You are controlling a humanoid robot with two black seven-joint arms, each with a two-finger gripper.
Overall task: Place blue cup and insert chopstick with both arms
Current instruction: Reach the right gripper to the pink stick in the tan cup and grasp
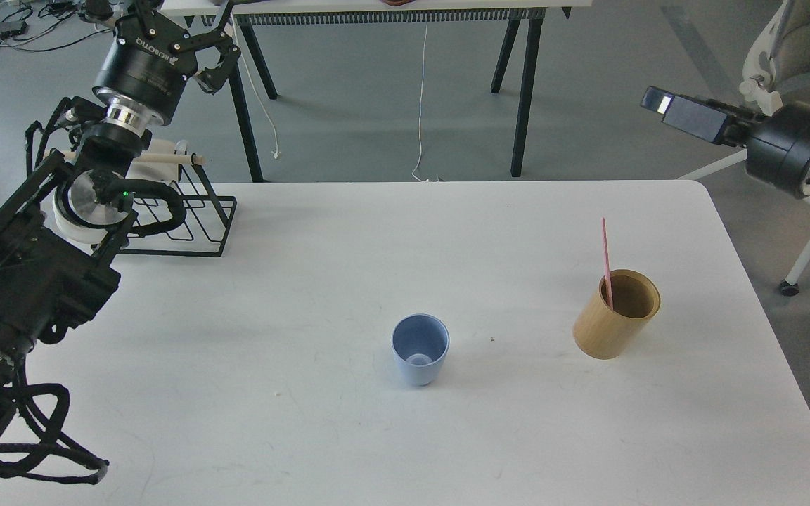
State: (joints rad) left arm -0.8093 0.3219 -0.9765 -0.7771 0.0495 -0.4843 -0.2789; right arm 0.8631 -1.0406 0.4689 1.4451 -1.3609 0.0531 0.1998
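White table (250,393): fills most of the head view, its far edge running across the middle of the picture and its right far corner rounded.

Left arm (32,295): enters from the lower left and rises over the table's far left corner. The left gripper (197,31) is at the top left, beyond the table's far edge, above the floor; its fingers are seen dark and partly cut by the top edge, and they are spread apart. Nothing is seen in it.

Right arm (792,154): enters from the right edge, held above the floor beyond the table's right far corner. The right gripper (665,105) points left; it is seen end-on as one dark block, so its state cannot be told.

Black wire rack (194,218): stands at the far left of the table, partly behind the left arm, carrying a cream rod (166,161).

Tan cylindrical holder (616,315): upright at the right of the table, open at the top. The chopstick (605,253) stands inside it, leaning against the left inner wall, its upper part rising above the rim.

Blue cup (420,348): upright near the middle of the table, well left of the holder, open end up. Its inside shows only its own floor.
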